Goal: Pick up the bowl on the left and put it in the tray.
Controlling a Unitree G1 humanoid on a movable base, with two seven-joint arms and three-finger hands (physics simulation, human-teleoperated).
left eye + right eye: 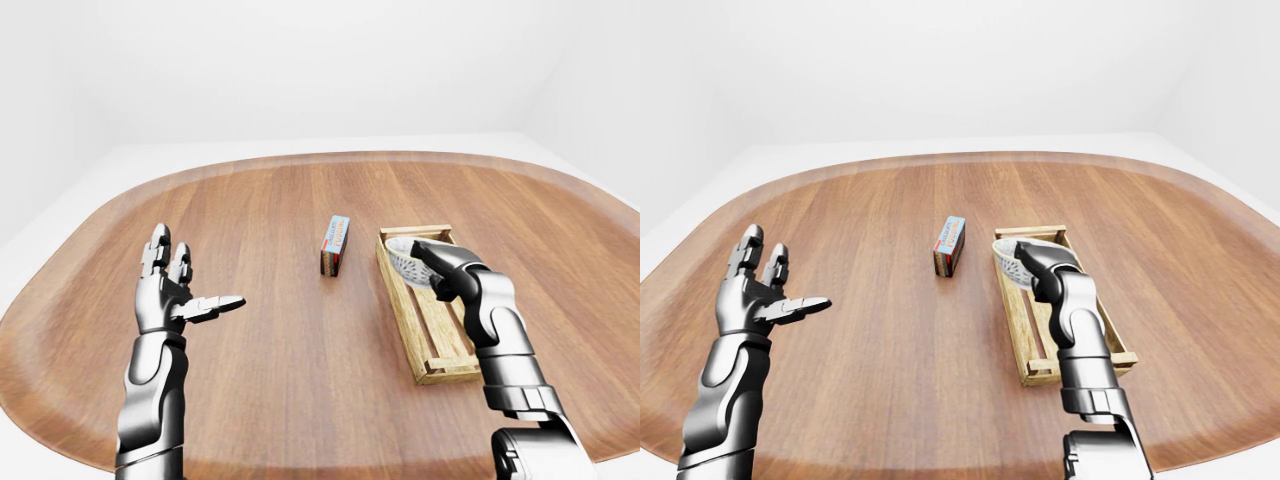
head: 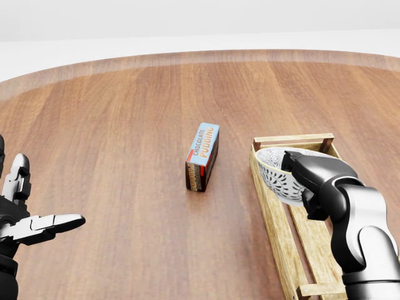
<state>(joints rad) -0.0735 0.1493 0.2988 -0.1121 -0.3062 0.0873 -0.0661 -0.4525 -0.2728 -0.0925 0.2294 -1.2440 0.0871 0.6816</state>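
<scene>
The white, grey-patterned bowl (image 2: 273,175) hung steeply tilted at the tray's (image 2: 265,206) twelve-o'clock end, the right hand (image 2: 310,176) pinching its rim. The left hand's (image 2: 22,220) fingers were spread.

Bright, even, sharp renders with faint shadows.

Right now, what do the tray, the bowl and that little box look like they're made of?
Tray: pale, unfinished-looking wood, with visible grain and slats.
Bowl: probably glazed ceramic, white with a fine dark pattern, though plastic can't be ruled out.
Box: printed cardboard by the look of it, matte, lettered "Chocolate Pudding".
</scene>
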